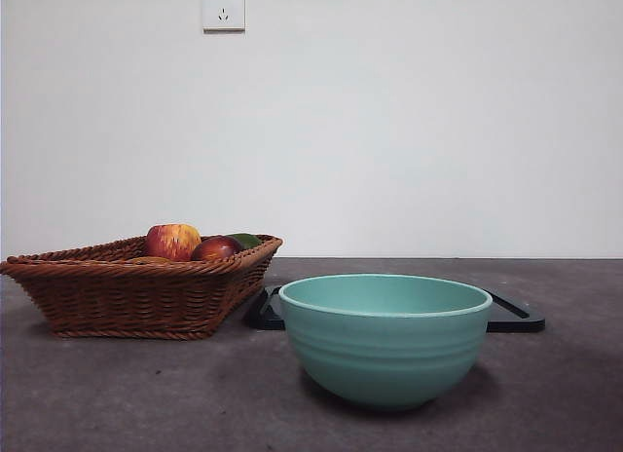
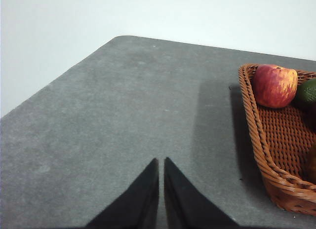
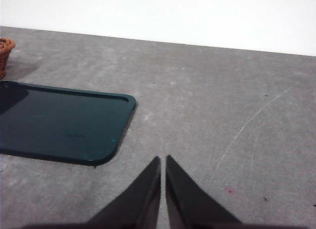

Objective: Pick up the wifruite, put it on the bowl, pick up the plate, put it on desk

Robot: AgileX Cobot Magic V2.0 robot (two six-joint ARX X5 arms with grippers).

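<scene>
Both grippers, left (image 2: 161,162) and right (image 3: 163,160), are seen nearly closed over bare desk (image 1: 117,394), while what may be the wifruite (image 1: 148,260) is glimpsed in the basket (image 1: 127,296) at frame left.

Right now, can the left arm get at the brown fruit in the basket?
Probably yes. The left claw, shut, hovers over bare desk beside the basket, whose top is open. The wifruite barely shows behind the rim.

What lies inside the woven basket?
The basket holds a red-yellow apple, a dark red fruit and something green. A brownish piece just clears the rim. The basket wall hides whatever lies lower.
</scene>
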